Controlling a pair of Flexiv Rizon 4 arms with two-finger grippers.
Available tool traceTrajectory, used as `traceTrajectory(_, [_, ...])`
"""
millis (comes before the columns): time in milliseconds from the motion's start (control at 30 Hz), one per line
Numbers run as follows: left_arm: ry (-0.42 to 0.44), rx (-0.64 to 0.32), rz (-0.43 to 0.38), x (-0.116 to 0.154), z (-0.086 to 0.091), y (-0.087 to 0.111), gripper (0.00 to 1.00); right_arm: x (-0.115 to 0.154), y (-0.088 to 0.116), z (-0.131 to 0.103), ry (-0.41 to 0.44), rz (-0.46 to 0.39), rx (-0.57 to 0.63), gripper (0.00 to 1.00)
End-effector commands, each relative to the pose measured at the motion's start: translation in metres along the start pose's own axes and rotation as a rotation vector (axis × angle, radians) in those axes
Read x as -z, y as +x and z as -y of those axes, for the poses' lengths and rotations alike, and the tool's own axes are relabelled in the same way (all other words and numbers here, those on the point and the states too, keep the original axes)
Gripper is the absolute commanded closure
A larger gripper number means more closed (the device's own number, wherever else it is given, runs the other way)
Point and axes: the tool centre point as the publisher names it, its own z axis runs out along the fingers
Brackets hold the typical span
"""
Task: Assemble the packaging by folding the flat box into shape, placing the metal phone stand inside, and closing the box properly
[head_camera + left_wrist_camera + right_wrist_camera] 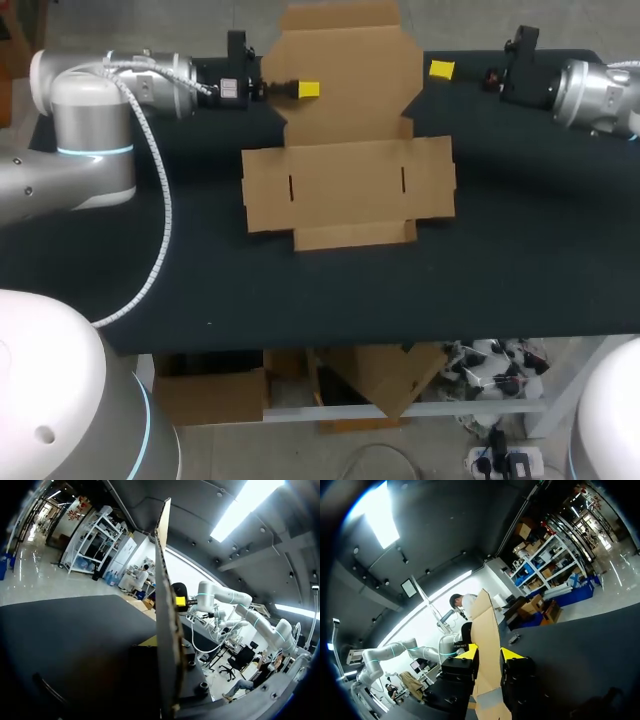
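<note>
I have the flat cardboard box (pixel 345 185) unfolded above the dark table (pixel 520 250), midway between the left and right edges and towards the far edge. Its wide panel, with two short slots cut in it, lies flat. The narrower flap beyond that panel runs out to the far edge. My left arm comes in along the far edge from the left, and my left hand (pixel 300 90) sits on that flap's left side, with its upper yellow tip lying on top of the cardboard, well inside the flap's edge. From the left wrist camera I see the sheet edge-on, held above the table, with one yellow fingertip (pixel 148 641) pressed against one face. The other finger is mostly hidden behind the sheet, so I read this hand as pinching the flap. My right arm comes in along the far edge from the right. From the head camera, my right hand (pixel 441 70) is just beside the flap's right edge, with a thin strip of table showing between them. In its own wrist view the two yellow fingertips (pixel 512 654) stand spread apart, and cardboard shows through the gap between them.
</note>
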Motion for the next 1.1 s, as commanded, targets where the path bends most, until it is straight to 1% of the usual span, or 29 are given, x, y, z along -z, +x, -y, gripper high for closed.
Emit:
traceTrajectory(33, [-0.007, -0.011, -0.015, -0.005, 0.005, -0.005, 1.0, 0.027, 0.029, 0.005, -0.013, 0.127, 0.01, 0.78])
traceTrajectory(167, [-0.001, -0.022, -0.027, -0.007, 0.011, -0.006, 1.0, 0.046, 0.038, 0.008, -0.016, 0.168, 0.019, 0.96])
traceTrajectory(200, [0.0, -0.024, -0.028, -0.008, 0.012, -0.006, 1.0, 0.05, 0.041, 0.009, -0.015, 0.182, 0.023, 0.99])
traceTrajectory(233, [0.001, -0.027, -0.031, -0.009, 0.013, -0.006, 1.0, 0.053, 0.043, 0.01, -0.015, 0.187, 0.028, 1.0])
traceTrajectory(367, [0.002, -0.038, -0.04, -0.012, 0.018, -0.006, 1.0, 0.063, 0.053, 0.013, -0.005, 0.217, 0.054, 1.0])
traceTrajectory(567, [-0.003, -0.049, -0.05, -0.018, 0.022, -0.007, 1.0, 0.069, 0.063, 0.024, 0.044, 0.251, 0.103, 1.0])
traceTrajectory(900, [0.002, -0.076, -0.077, -0.022, 0.028, -0.003, 1.0, 0.077, 0.077, 0.057, 0.105, 0.294, 0.2, 1.0])
traceTrajectory(1033, [0.009, -0.075, -0.079, -0.02, 0.028, 0.0, 1.0, 0.081, 0.08, 0.073, 0.114, 0.325, 0.214, 1.0])
traceTrajectory(1067, [0.009, -0.075, -0.079, -0.02, 0.028, 0.0, 1.0, 0.083, 0.081, 0.078, 0.115, 0.344, 0.205, 1.0])
traceTrajectory(1100, [0.009, -0.075, -0.079, -0.02, 0.028, 0.0, 1.0, 0.083, 0.081, 0.078, 0.115, 0.344, 0.205, 1.0])
